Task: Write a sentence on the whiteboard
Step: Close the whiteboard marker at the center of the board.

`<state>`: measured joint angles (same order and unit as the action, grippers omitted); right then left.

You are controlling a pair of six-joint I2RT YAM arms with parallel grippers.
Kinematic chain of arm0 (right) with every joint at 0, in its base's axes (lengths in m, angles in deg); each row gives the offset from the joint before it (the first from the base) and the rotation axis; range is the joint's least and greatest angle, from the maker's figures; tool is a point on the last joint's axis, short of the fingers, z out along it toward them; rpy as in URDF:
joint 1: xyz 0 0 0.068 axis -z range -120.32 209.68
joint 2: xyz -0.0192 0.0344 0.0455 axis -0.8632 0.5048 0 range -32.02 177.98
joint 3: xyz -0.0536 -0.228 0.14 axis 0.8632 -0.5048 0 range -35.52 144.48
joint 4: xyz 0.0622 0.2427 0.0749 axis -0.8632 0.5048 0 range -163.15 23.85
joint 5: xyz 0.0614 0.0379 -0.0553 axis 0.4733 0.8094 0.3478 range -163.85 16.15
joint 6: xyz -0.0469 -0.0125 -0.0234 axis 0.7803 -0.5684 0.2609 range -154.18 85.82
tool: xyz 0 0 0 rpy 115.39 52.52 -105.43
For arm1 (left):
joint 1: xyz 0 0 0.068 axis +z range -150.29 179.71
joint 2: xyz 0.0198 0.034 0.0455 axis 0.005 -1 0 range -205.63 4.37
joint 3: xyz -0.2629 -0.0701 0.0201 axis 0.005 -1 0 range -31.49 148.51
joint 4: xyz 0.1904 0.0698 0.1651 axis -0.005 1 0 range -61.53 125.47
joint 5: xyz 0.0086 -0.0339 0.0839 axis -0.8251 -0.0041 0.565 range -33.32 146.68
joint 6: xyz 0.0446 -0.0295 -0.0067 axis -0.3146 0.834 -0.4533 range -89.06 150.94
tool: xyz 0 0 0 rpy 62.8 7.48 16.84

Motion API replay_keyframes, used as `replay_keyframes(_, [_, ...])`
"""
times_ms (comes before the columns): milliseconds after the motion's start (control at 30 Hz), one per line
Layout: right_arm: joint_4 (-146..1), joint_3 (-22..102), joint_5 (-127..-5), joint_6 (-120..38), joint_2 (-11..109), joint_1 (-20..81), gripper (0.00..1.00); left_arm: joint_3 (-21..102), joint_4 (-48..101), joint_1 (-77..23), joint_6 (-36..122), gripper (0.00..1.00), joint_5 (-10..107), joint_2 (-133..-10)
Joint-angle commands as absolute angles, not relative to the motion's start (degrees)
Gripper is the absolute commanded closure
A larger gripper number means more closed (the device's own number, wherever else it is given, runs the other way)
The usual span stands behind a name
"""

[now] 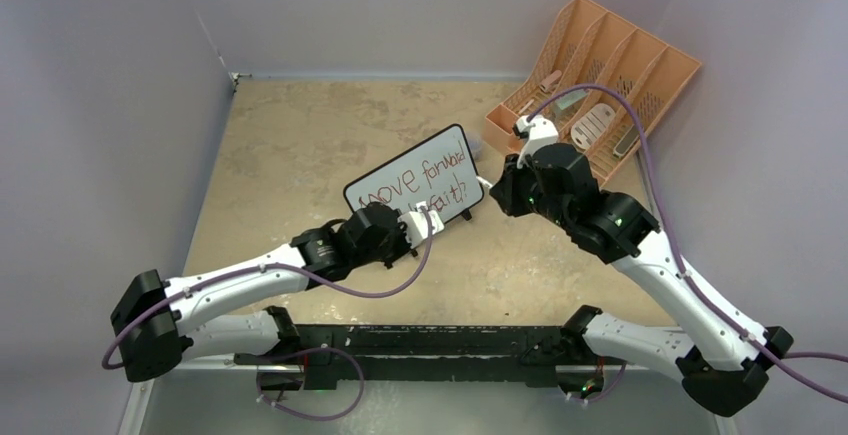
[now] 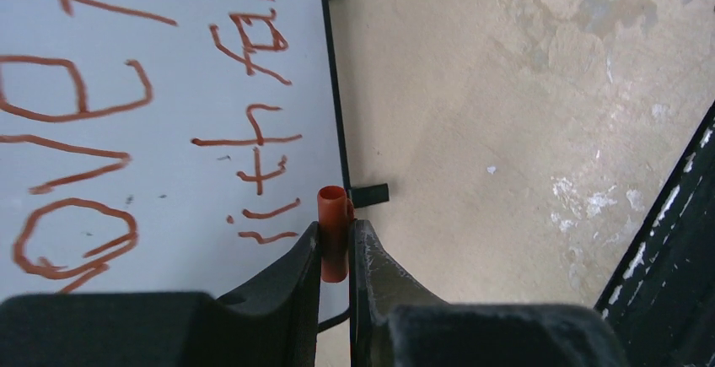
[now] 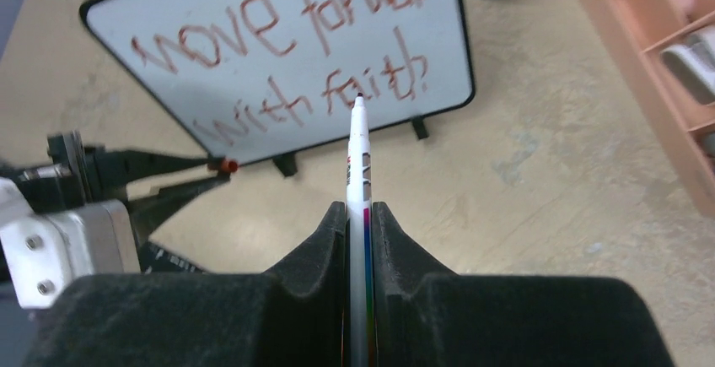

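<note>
The whiteboard [image 1: 415, 177] stands tilted mid-table on small black feet, with "move forward with faith" in red-brown ink; it also shows in the left wrist view [image 2: 160, 114] and the right wrist view [image 3: 278, 42]. My left gripper [image 2: 335, 240] is shut on a small orange marker cap [image 2: 333, 230] just in front of the board's lower left corner. My right gripper [image 3: 360, 215] is shut on a white marker [image 3: 360, 156], tip pointing at the board's lower right and held off it. In the top view the right gripper [image 1: 497, 187] sits just right of the board.
A peach slotted desk organizer [image 1: 600, 80] with items in its slots lies at the back right, close behind the right arm. A black rail [image 1: 420, 340] runs along the near table edge. Grey walls enclose the table on the left, back and right.
</note>
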<state>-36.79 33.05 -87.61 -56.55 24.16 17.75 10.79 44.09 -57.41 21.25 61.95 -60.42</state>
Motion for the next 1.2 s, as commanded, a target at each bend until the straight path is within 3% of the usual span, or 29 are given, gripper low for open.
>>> replay_keyframes(0, [-34.1,36.5,-75.1,-54.8,24.3,18.0,1.0,8.7,33.6,-57.2,15.6,1.0,61.9,-56.3])
replay_keyframes(333, [-39.7,32.3,-59.2,-53.8,25.9,18.0,1.0,1.0,19.9,-57.2,0.9,1.0,52.4,-50.0])
replay_keyframes(533, [-40.2,31.7,-54.5,-51.5,28.2,18.0,1.0,2.7,20.3,-57.2,-3.4,1.0,50.4,-50.3])
replay_keyframes(1167, [-39.5,29.7,-55.9,-50.4,29.9,18.0,1.0,5.5,22.5,-57.2,-4.3,1.0,52.8,-52.3])
